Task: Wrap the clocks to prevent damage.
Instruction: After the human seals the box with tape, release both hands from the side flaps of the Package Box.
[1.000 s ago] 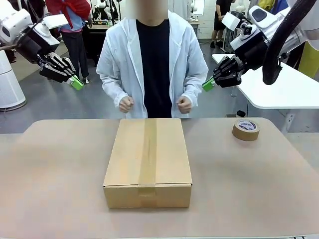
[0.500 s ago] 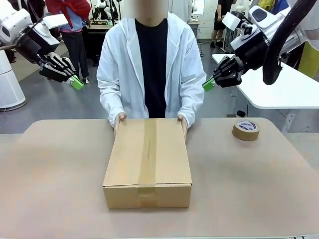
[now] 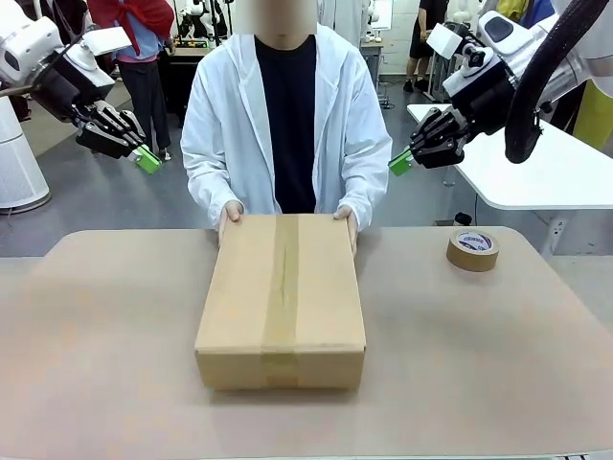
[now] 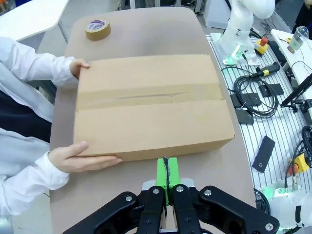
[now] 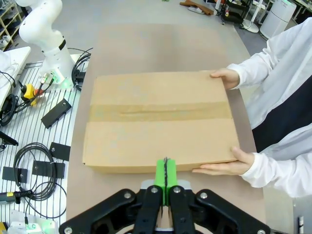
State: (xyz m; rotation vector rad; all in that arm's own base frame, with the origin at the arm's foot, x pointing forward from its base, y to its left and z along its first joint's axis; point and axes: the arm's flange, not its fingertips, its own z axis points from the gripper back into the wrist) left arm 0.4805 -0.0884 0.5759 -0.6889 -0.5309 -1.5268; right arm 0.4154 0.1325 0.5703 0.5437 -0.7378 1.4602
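Observation:
A sealed brown carton (image 3: 281, 297) lies in the middle of the table, taped down its length. The person holds its far end with both hands (image 3: 231, 213), and that end is lifted slightly. The bubble-wrapped clocks are out of view. My left gripper (image 3: 147, 159) hangs shut, high at the upper left, well clear of the carton (image 4: 148, 105). My right gripper (image 3: 399, 164) hangs shut at the upper right, also empty. In each wrist view the green pads (image 5: 165, 174) press together above the carton (image 5: 158, 119).
A brown tape roll (image 3: 472, 250) lies on the table (image 3: 498, 355) at the right, also seen as the tape roll (image 4: 97, 29) in the left wrist view. Cables and small devices lie on a slatted bench (image 5: 29, 161) beside the table.
The person moved both hands from about waist height onto the carton's far end and tipped that end up a little. Neither arm has moved.

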